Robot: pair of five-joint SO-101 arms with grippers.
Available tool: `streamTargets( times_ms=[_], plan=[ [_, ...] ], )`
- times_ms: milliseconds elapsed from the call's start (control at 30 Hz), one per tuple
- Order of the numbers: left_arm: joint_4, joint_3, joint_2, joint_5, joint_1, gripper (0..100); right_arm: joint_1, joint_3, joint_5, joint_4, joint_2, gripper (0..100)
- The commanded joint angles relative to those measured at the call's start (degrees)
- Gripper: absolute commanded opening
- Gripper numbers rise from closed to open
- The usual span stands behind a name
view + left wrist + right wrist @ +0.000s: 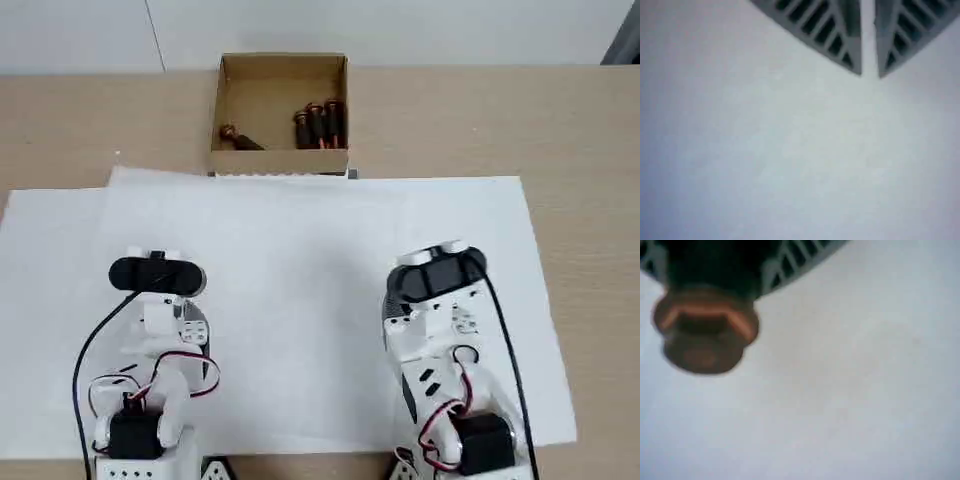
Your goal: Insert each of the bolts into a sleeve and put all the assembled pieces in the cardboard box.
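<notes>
On the tabletop (580, 120), a white sheet (300, 300) under both arms; beyond it, the cardboard box (225, 100) holding three assembled pieces (320, 125) side by side, long axes front to back, plus a fourth piece (240, 138) lying slantwise; right end effector (715, 265) clenched on a bolt (705, 335), hex head pointing out past the fingers; left end effector (870, 74) closed on nothing.

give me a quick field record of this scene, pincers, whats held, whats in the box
left pincer: shut, empty, over the white sheet
right pincer: shut on a bolt with a copper hex head; the dark part above the head may be a sleeve
cardboard box: on the table just beyond the sheet's far edge
box contents: four assembled pieces, three side by side, one lying apart
</notes>
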Motion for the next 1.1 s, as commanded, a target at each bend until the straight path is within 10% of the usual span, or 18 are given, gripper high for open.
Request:
streamTargets(
  times_ms=[0, 367, 1067],
  plan=[
    [1.85, -0.22, -0.53, 0.62, -0.53, 1, 1.19, -4.92, -0.97, 0.66, 0.04, 0.2],
    [2.02, 0.48, -0.53, 0.62, -0.53, 1, 1.19, -13.71, -0.97, 2.24, 5.49, 0.2],
    [2.02, 0.48, -0.62, 0.62, -0.44, 1, 0.84, -66.99, -0.97, -15.43, 79.34, 0.2]
  ],
)
